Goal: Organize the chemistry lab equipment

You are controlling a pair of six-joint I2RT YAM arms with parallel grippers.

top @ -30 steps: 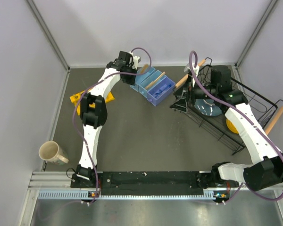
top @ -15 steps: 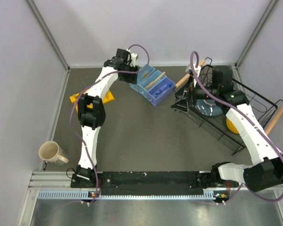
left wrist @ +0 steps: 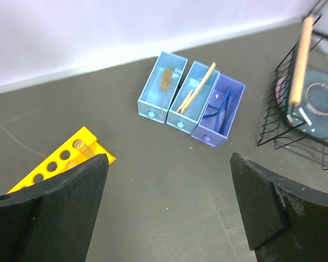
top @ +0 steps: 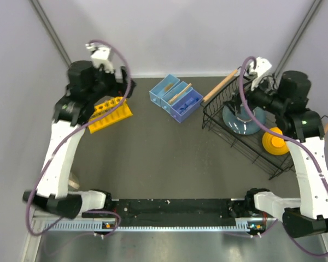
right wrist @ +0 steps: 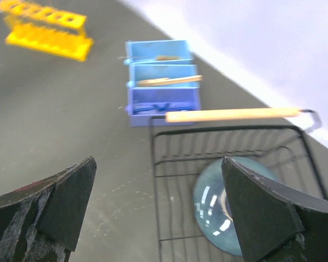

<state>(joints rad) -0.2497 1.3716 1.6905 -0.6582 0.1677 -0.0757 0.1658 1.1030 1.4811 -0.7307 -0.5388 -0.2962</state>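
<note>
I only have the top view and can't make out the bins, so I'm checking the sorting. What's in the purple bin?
Observer: The left wrist view shows the glasses lying in the purple bin.
Operator: And the end light-blue bin?
Observer: The brush, bristles toward the wall.
Operator: Is the left gripper holding anything?
Observer: No, its fingers stand wide apart with nothing between them.
</note>
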